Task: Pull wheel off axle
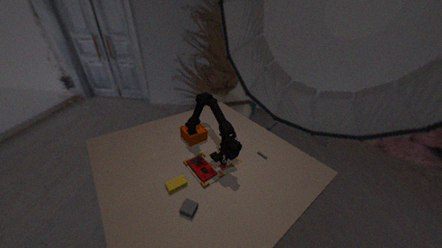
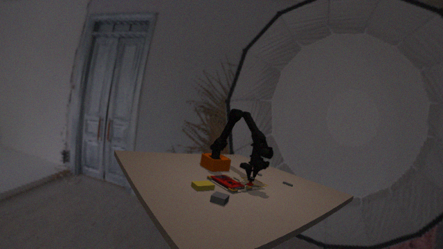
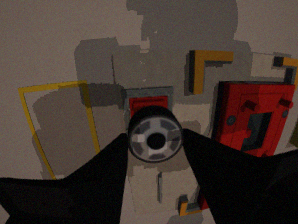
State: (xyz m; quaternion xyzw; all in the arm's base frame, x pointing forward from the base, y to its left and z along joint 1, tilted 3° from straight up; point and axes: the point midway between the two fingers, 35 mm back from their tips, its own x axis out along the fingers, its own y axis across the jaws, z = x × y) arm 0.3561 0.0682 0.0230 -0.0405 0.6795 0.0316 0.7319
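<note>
My gripper [image 1: 223, 160] [image 2: 252, 178] [image 3: 154, 136] is shut on the wheel [image 3: 143, 139], with one finger at each side of its dark rim. The wheel's grey spoked face and dark central hole face the wrist camera. It is held above the small red base block [image 2: 250, 184] [image 3: 149, 103]. The upright axle is hidden behind the wheel, so I cannot tell whether the wheel is clear of its tip. The marked area is a thin yellow outline [image 3: 92, 115], left of the wheel in the wrist view and partly in shadow.
A red panel part [image 1: 201, 167] [image 2: 226, 181] [image 3: 230, 107] lies between orange corner brackets [image 3: 199, 72], right of the gripper in the wrist view. Farther off are a yellow block [image 1: 176, 184] [image 2: 203, 185], a grey block [image 1: 189, 207] [image 2: 219, 198] and a small grey bar [image 1: 262, 154] [image 2: 287, 184].
</note>
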